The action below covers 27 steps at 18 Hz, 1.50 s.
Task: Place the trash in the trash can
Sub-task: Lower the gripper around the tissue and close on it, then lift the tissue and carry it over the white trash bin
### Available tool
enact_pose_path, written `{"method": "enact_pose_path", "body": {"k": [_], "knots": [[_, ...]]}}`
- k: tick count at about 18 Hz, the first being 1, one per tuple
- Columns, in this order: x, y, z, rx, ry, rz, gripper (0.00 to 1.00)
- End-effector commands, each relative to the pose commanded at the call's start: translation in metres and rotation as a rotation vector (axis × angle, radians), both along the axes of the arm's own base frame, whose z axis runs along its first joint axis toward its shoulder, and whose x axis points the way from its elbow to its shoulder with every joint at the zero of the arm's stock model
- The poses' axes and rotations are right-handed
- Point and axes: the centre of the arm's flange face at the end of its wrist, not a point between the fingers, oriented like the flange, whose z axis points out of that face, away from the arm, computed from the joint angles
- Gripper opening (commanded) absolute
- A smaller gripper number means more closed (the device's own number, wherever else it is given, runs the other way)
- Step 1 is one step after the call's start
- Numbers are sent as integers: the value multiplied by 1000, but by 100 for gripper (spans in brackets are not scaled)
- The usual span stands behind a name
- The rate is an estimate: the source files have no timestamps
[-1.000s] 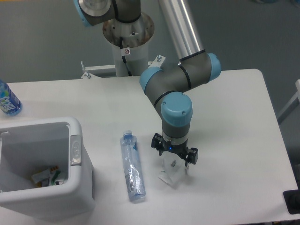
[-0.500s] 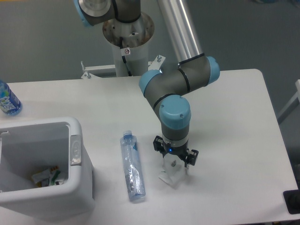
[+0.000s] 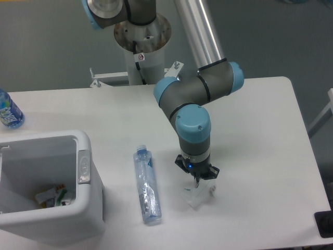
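Observation:
A long clear plastic bottle (image 3: 146, 185) with a blue label lies flat on the white table, cap pointing away, between the trash can and the arm. To its right a small white packet (image 3: 196, 198) rests on the table. My gripper (image 3: 197, 182) points straight down onto the packet's top edge, its fingers drawn together on it. The trash can (image 3: 84, 167), a large white bin with a grey oval patch on its rim, stands at the front left.
Some wrappers (image 3: 51, 197) lie in the bottom of the bin. A blue-tinted bottle (image 3: 8, 110) stands at the table's far left edge. The arm's base column (image 3: 141, 47) rises behind the table. A dark object (image 3: 325, 224) sits at the front right corner.
The gripper's fingers have drawn together from a wide-open stance onto the white packet. The wrist shifted slightly left and down. The bottle has not moved.

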Motion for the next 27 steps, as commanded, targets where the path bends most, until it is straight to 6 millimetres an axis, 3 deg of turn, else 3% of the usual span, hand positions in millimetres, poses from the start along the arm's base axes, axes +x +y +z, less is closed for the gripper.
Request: {"method": "enact_pose_path", "body": {"k": [2,6,10,16,20,27], "knots": [[0,-1,18,23,17,1,0],[-11,-5,91,149,71,35,0],[-26,-10,163,425,-16,139,0],[-16,-5,253,679,-112,311,0],[15,-5,297,783,-202,389,0],[93,26,326,840,-376,423,0]]}}
